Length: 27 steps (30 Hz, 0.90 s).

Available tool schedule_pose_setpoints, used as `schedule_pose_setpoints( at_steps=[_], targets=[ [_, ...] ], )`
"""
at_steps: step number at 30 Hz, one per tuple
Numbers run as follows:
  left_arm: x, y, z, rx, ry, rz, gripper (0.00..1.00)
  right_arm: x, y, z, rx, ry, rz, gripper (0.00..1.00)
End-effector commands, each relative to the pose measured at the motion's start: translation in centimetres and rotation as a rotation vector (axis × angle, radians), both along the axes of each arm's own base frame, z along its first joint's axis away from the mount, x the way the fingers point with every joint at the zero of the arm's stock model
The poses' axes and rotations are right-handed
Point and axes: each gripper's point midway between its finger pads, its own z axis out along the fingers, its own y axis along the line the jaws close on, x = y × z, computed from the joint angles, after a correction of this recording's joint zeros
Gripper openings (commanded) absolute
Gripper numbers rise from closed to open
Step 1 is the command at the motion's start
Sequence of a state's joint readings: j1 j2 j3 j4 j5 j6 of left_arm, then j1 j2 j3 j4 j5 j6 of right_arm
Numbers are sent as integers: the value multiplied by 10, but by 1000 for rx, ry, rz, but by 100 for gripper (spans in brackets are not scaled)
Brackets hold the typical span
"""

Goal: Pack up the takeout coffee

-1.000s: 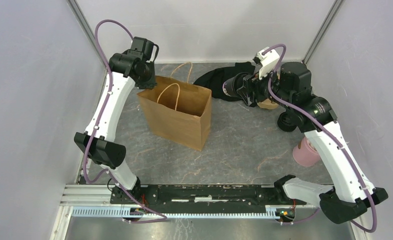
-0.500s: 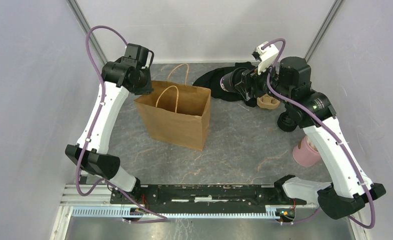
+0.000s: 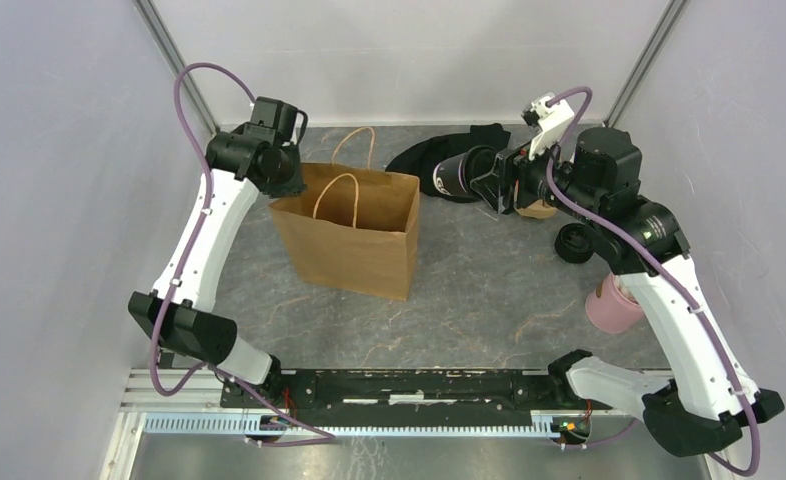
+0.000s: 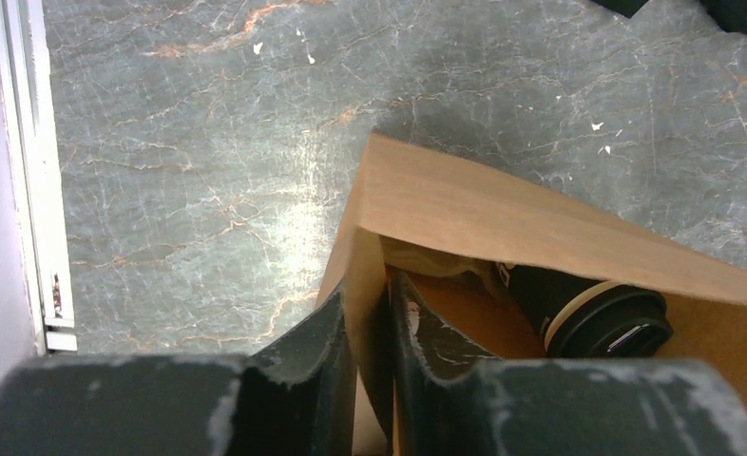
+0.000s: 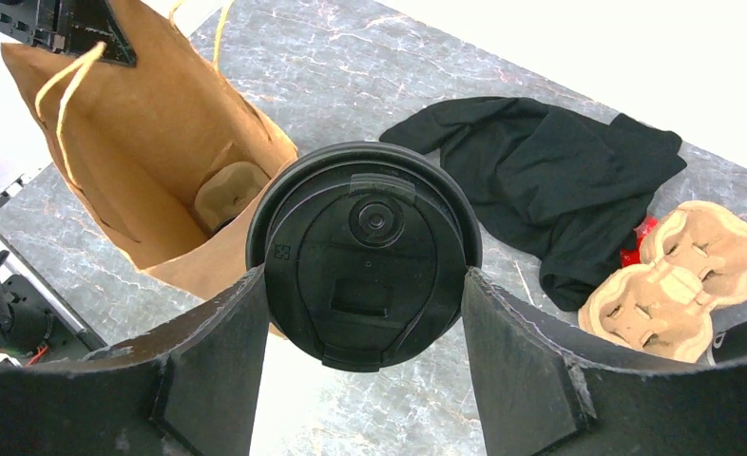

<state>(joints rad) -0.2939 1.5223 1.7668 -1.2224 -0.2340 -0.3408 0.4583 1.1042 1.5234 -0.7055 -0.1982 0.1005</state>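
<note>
A brown paper bag (image 3: 354, 235) stands open left of the table's middle. My left gripper (image 3: 287, 182) is at the bag's back-left corner. In the left wrist view the gripper (image 4: 370, 290) is shut on the bag's wall (image 4: 503, 218), one finger inside and one outside. One takeout coffee (image 4: 600, 321), black with a black lid, lies inside the bag. My right gripper (image 3: 491, 182) is shut on the other takeout coffee (image 3: 459, 172), held on its side above the table to the right of the bag. In the right wrist view that coffee's lid (image 5: 365, 252) faces the camera between the fingers (image 5: 218, 351).
A black cloth (image 3: 439, 150) lies at the back. A pulp cup carrier (image 5: 674, 275) sits beside it, and another pulp piece (image 5: 229, 185) lies inside the bag. A loose black lid (image 3: 574, 243) and a pink cup (image 3: 611, 305) sit by the right arm.
The left gripper has pulled the bag's back corner slightly toward the front, shifting the bag. The right gripper has carried its coffee slightly to the left and higher.
</note>
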Motion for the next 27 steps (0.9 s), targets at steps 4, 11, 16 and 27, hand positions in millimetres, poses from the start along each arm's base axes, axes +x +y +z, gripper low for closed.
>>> schedule_pose_setpoints(
  at_steps=[4, 11, 16, 27],
  targets=[
    [1, 1, 44, -52, -197, -12, 15, -8, 9, 35, 47, -47, 62, 0],
    [5, -4, 54, -87, -288, -40, 8, -22, 22, 67, 119, -93, 156, 0],
    [3, -16, 54, -160, -323, -72, 2, -33, 44, 87, 165, -97, 305, 0],
    [-8, -33, 63, -287, -423, -121, 2, -37, 94, 58, 186, 31, 419, 0]
  ],
)
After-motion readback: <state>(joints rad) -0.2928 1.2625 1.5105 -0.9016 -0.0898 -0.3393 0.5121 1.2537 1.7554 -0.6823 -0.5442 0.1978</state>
